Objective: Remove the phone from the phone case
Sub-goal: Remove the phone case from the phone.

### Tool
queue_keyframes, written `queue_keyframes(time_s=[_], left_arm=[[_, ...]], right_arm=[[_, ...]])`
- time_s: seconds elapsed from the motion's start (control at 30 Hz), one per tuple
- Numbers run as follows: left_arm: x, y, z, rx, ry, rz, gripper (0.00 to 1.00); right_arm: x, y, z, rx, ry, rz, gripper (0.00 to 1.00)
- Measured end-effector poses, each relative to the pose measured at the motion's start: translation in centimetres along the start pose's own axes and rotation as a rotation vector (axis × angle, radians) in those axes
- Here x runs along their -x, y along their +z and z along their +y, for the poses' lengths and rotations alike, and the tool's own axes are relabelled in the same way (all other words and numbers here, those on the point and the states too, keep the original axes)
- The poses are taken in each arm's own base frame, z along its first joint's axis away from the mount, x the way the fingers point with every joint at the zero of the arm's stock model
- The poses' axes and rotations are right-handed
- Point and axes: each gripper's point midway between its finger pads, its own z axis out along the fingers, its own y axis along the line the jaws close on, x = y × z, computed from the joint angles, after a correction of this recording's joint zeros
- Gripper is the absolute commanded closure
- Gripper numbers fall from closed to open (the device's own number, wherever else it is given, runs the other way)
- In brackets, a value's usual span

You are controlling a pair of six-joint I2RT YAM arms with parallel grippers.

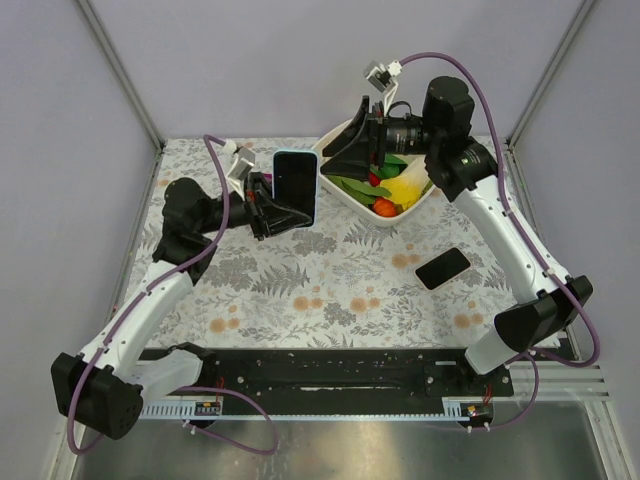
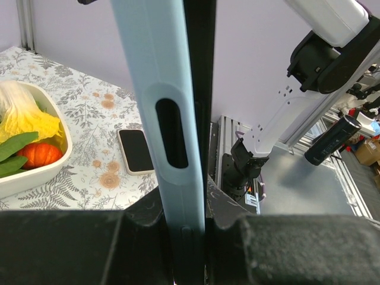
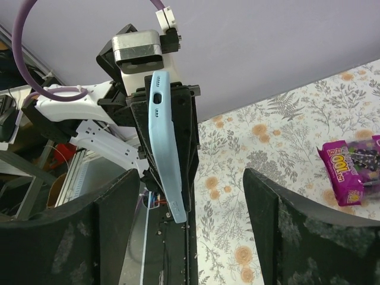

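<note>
Left claw: left gripper (image 1: 266, 207) is clamped tight on the lower part of the case (image 2: 159, 119), one finger on each face.
Case: light blue, held upright above the table's (image 1: 300, 285) left-centre, off the surface; the left wrist view shows its side edge with a long oval slot.
Phone: the phone (image 1: 295, 185) sits inside the case, dark screen turned to the top camera, blue rim showing all round it.
Phone edge: in the left wrist view a black strip (image 2: 199, 89) runs flush along the case's right side.
Right claw: right gripper (image 1: 342, 158) stands wide open and holds nothing; it hangs to the right of the case, apart from it and aimed at it.
Right fingers: in the right wrist view the fingers (image 3: 107, 225) frame the case edge-on, clear of it on both sides.
Bowl: white bowl (image 1: 343, 196) lies under the right gripper, at the table's far centre-right.
Bowl contents: green leaves, something yellow (image 1: 403, 190) and a small orange-red item (image 1: 385, 207).
Second phone: a bare dark phone (image 1: 443, 268) lies flat on the table, right of centre, well apart from the case.
Packet: a purple packet (image 3: 347, 169) lies on the table, seen clearly only from the right wrist.
</note>
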Motion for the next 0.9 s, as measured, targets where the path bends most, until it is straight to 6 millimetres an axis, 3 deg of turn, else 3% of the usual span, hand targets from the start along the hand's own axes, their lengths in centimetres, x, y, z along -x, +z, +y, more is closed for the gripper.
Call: queue_keyframes(time_s=[0.27,0.37,0.47,0.7,0.83,0.9], left_arm=[[-0.7,-0.1,-0.2,-0.007,0.020,0.022,1.00],[-1.0,-0.1,-0.1,-0.004,0.018,0.033,1.00],[-1.2,-0.1,-0.1,-0.003,0.019,0.040,1.00],[-1.5,-0.2,-0.1,-0.002,0.008,0.049,1.00],[-1.6,-0.2,-0.2,-0.011,0.011,0.051,1.00],[-1.9,-0.3,-0.5,-0.025,0.004,0.049,1.00]], right_arm=[[0.1,0.8,1.1,0.035,0.000,-0.003,0.32],[0.0,1.0,1.5,0.046,0.009,0.000,0.41],[0.1,1.2,1.8,0.054,0.008,-0.003,0.59],[0.1,1.2,2.1,0.072,0.006,0.000,0.63],[-0.2,1.2,2.1,0.085,0.004,0.004,0.88],[-0.4,1.3,2.2,0.101,0.005,0.005,0.95]])
